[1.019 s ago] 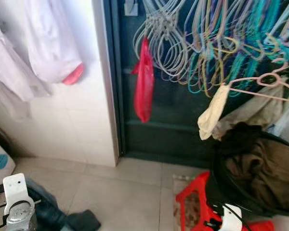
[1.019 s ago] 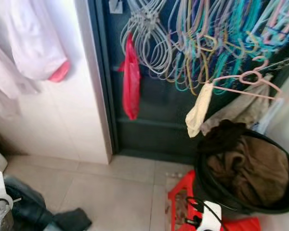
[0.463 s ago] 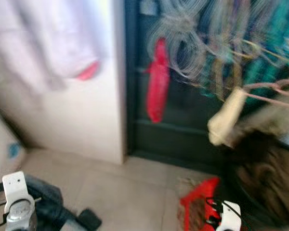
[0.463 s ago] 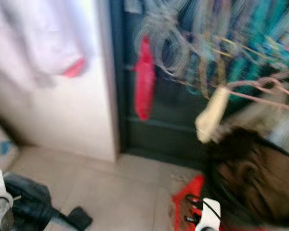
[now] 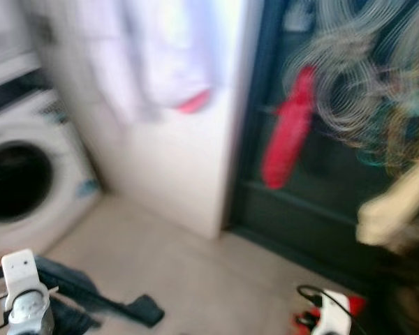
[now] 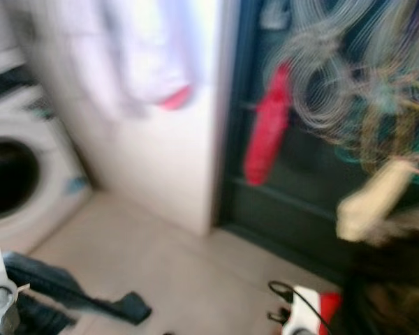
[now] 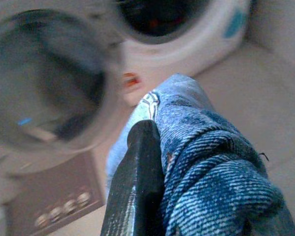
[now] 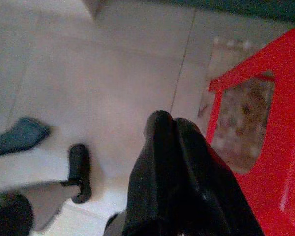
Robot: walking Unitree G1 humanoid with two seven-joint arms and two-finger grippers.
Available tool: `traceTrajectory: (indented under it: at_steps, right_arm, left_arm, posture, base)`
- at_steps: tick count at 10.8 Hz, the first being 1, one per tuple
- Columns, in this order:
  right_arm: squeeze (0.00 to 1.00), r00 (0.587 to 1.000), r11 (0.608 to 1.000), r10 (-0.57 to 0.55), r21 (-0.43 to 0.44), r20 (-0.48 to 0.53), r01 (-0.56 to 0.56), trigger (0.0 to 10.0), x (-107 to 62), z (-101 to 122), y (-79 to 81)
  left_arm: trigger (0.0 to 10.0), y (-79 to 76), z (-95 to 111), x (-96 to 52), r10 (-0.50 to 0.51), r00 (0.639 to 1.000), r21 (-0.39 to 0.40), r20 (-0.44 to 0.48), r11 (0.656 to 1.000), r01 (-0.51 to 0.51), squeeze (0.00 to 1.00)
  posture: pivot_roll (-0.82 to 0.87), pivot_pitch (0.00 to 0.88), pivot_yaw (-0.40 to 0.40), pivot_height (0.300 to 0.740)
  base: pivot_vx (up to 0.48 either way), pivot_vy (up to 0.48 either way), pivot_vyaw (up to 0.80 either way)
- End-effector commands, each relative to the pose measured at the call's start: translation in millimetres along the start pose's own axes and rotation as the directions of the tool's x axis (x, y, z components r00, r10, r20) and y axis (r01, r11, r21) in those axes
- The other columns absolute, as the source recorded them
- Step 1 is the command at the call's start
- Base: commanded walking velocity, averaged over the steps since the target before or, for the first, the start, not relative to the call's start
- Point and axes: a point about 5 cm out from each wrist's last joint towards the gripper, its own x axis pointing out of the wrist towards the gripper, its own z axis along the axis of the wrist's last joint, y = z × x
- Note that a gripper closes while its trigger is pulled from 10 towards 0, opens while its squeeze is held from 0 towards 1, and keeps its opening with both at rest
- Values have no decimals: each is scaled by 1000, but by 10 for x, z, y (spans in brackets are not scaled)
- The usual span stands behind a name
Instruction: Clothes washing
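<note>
A white front-loading washing machine (image 5: 52, 143) stands at the left with its dark drum mouth (image 5: 12, 181) showing. In the left wrist view its round door (image 7: 44, 83) hangs open beside the drum (image 7: 157, 14). My left gripper (image 7: 160, 142) is shut on blue jeans (image 7: 206, 172), which bunch over one black finger (image 7: 137, 182). The jeans trail over the floor at the lower left (image 5: 77, 289), below my left wrist (image 5: 21, 296). My right gripper (image 8: 173, 123) is shut with nothing in it, low over the tiled floor beside a red stool (image 8: 270, 113).
White garments (image 5: 167, 63) hang on the tiled wall. A red bag (image 5: 286, 132), many wire and plastic hangers (image 5: 363, 84) and a cream cloth (image 5: 394, 206) hang against a dark door. A dark laundry basket (image 6: 391, 300) sits at the lower right. The eye views are blurred.
The camera has swung left: the washing machine has come into view and the basket and stool have slid to the right edge. The jeans stay in my left gripper.
</note>
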Motion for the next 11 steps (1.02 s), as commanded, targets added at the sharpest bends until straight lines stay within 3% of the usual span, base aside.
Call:
traceTrajectory:
  at_steps: [1,4,7,9,11]
  right_arm:
    - [0,1000,1000,8,-9,1,-8,10000,7,12,25]
    - [0,1000,1000,12,-9,0,-12,10000,5,1,25]
    - [0,1000,999,9,51,22,-10,10000,7,13,35]
    - [0,1000,999,10,51,22,-11,10000,8,17,36]
    - [0,1000,1000,8,8,23,-8,10000,9,34,29]
  left_arm:
    - [10000,56,120,42,33,998,-19,46,999,-33,0]
    - [10000,61,144,48,42,998,-19,56,999,-41,0]
    - [10000,-30,177,45,14,998,-39,58,999,-12,0]
    - [10000,-57,160,39,-9,999,-103,44,995,13,0]
    - [10000,-67,144,33,-7,999,-106,35,994,11,0]
  posture:
    - [26,0,-12,740]
    - [29,0,-12,740]
    - [31,0,-13,740]
    - [30,0,-13,740]
    - [29,0,-14,740]
  base:
    - [0,0,800]
    - [0,0,800]
    - [0,0,0]
    - [0,0,0]
    - [0,0,0]
